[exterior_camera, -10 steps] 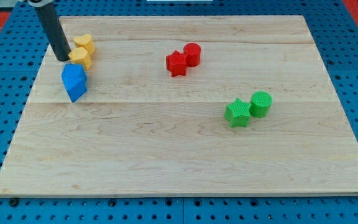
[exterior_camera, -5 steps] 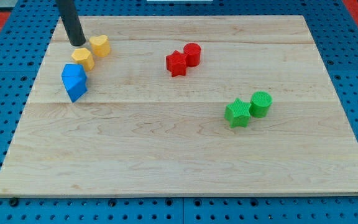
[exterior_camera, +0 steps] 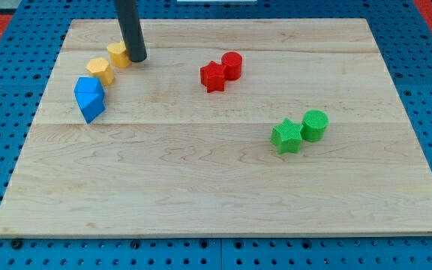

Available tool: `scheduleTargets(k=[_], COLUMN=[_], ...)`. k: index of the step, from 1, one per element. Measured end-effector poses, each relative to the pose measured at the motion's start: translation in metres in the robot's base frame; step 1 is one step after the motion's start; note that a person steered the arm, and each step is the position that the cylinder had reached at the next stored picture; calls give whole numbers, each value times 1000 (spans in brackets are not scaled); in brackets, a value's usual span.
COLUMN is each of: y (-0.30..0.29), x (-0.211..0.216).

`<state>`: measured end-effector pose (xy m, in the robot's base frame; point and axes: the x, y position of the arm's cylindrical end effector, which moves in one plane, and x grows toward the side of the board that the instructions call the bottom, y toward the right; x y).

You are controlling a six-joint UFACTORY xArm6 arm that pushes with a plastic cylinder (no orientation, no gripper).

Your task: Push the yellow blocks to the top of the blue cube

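Note:
The blue cube [exterior_camera: 89,98] sits near the board's left edge. One yellow block [exterior_camera: 100,70] lies just above it, touching its top right corner. A second yellow block [exterior_camera: 118,54] lies up and to the right of the first, close to it. My tip [exterior_camera: 137,58] stands right against the right side of the second yellow block, above and to the right of the blue cube.
A red star [exterior_camera: 213,76] and a red cylinder [exterior_camera: 232,65] sit together at top centre. A green star [exterior_camera: 286,136] and a green cylinder [exterior_camera: 314,124] sit together at the right. The wooden board [exterior_camera: 223,195] lies on a blue pegboard.
My tip has moved from the left of the yellow blocks, round their top, to the right side of the upper one. That block shifted right, then slightly back left.

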<state>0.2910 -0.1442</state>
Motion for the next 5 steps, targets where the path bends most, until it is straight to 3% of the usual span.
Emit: scheduleTargets(k=[3, 4, 5], y=[-13, 15, 113], x=[-7, -10, -16])
